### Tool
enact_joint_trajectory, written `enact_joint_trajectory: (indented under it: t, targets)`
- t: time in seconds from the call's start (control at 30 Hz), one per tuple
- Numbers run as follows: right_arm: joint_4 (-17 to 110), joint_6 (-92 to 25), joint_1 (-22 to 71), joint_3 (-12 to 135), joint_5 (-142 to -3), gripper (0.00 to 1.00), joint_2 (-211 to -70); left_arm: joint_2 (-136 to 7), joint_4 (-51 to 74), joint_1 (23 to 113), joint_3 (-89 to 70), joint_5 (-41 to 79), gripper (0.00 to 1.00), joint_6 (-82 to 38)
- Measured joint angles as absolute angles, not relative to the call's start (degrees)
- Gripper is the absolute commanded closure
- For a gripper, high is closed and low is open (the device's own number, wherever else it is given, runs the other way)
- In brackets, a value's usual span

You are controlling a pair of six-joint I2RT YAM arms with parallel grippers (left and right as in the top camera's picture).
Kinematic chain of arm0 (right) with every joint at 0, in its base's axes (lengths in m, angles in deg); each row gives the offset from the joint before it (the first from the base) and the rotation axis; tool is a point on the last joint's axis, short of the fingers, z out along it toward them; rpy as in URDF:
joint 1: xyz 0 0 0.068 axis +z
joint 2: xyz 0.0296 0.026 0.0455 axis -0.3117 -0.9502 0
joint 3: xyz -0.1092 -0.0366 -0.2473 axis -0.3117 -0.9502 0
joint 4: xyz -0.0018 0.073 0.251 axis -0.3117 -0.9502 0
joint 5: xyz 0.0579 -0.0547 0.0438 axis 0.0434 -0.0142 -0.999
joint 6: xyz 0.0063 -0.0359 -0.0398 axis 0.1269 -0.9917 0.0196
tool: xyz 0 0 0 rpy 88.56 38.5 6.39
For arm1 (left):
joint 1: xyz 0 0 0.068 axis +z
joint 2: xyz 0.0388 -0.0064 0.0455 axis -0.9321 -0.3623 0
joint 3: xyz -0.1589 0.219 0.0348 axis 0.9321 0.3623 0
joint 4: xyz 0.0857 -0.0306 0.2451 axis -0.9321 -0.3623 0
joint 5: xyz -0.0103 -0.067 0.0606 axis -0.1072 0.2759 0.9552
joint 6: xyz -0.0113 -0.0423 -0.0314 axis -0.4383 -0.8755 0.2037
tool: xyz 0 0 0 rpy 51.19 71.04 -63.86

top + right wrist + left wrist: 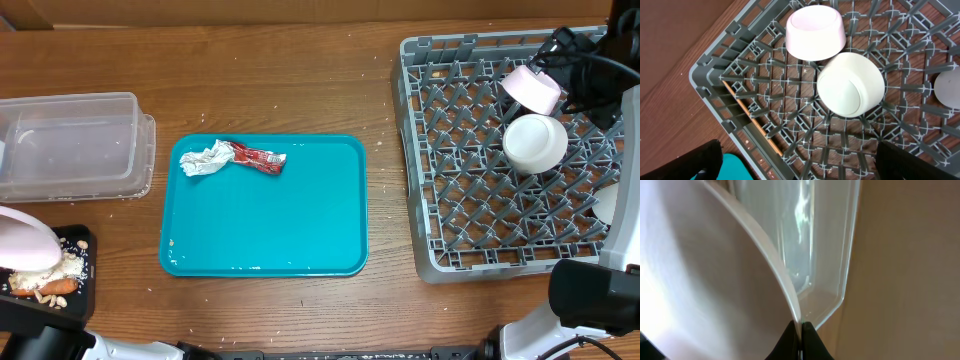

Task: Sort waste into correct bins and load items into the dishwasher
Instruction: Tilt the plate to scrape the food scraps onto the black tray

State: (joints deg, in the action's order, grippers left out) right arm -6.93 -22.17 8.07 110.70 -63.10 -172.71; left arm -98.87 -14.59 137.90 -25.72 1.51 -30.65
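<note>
Pink plate (25,243) is at the left edge of the desk, its rim pinched fast in the left claw (800,332). It hangs tilted over the black bin (86,238), which holds food scraps (55,275). In the overhead view its long axis runs roughly left to right. Dish rack (408,150) lies well to the right, beyond the teal tray (300,230). The right claw (800,160), spread and empty, hovers over the rack. Judgement: loading the plate calls for a long rightward carry.
</note>
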Motion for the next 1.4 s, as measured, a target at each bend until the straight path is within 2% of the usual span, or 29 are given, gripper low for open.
enact_joint_trajectory:
  t: [0.43, 0.8, 1.03, 1.27, 1.4]
  targets:
    - [-7.0, -22.1, 8.1, 110.7, -63.1, 0.00, -172.7, -98.9, -13.8, 138.3, -25.4, 0.6, 0.96, -30.8]
    - [-7.0, -22.2, 8.1, 110.7, -63.1, 0.00, -172.7, -98.9, -11.2, 138.2, -25.3, -4.2, 0.96, -25.4]
    - [-6.9, -22.2, 8.1, 110.7, -63.1, 0.00, -172.7, -98.9, -18.5, 138.2, -25.1, -3.2, 0.96, -27.9]
    - [-6.9, -22.1, 8.1, 110.7, -63.1, 0.00, -172.7, -98.2, -19.4, 136.9, -25.1, -3.8, 0.96, -29.6]
    - [-6.9, -22.2, 8.1, 110.7, -63.1, 0.00, -172.7, -92.3, -19.4, 133.8, -25.6, -3.0, 0.96, -32.7]
